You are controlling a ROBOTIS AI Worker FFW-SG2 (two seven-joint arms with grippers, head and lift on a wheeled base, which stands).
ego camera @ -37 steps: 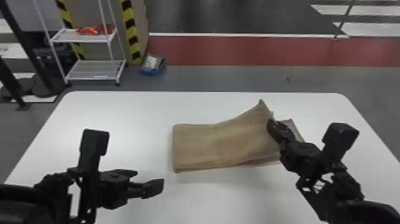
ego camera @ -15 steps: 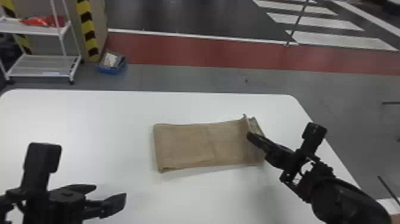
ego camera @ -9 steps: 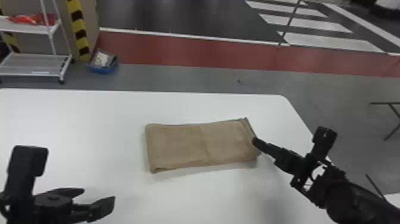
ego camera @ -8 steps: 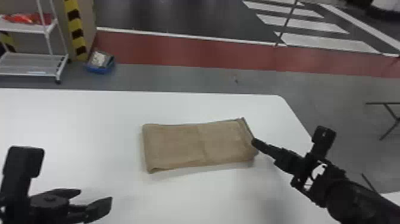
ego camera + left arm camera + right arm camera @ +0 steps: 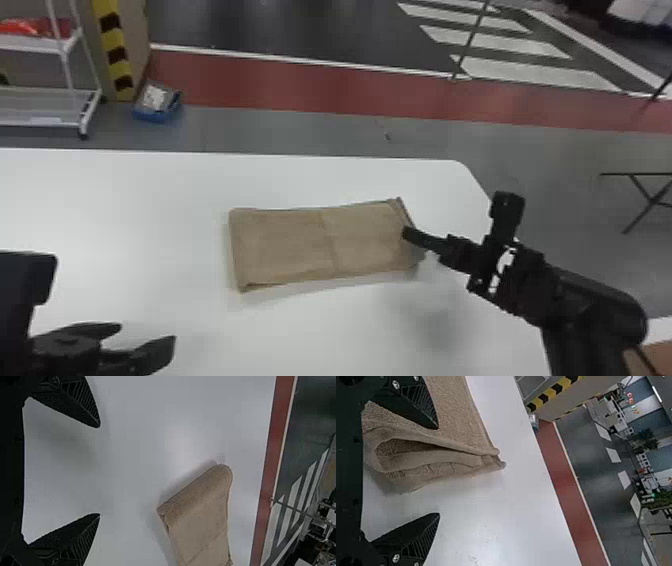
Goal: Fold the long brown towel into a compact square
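Towel (image 5: 280, 245), brown: one, folded into a flat oblong on the white table (image 5: 150, 200), a crease (image 5: 330, 240) across its middle. We judge the first folds made and the square outstanding, since its length well exceeds its width.

Right gripper (image 5: 438, 471): at the towel's right end, fingers spread, pinching nothing. In the right wrist view the end's loose layers (image 5: 443, 457) lie partly between the fingers, one finger close over the cloth; we take this as placement for gripping the towel's end, though we cannot tell whether it touches.

Left gripper (image 5: 99, 470): to the left of the towel and nearer us, fingers wide apart, nothing between. We suppose it waits there so as not to disturb the cloth.

Remarks: we would expect the right end to need smoothing, then one end brought over the other. Gaping layers there could slip apart if only the top one is caught.
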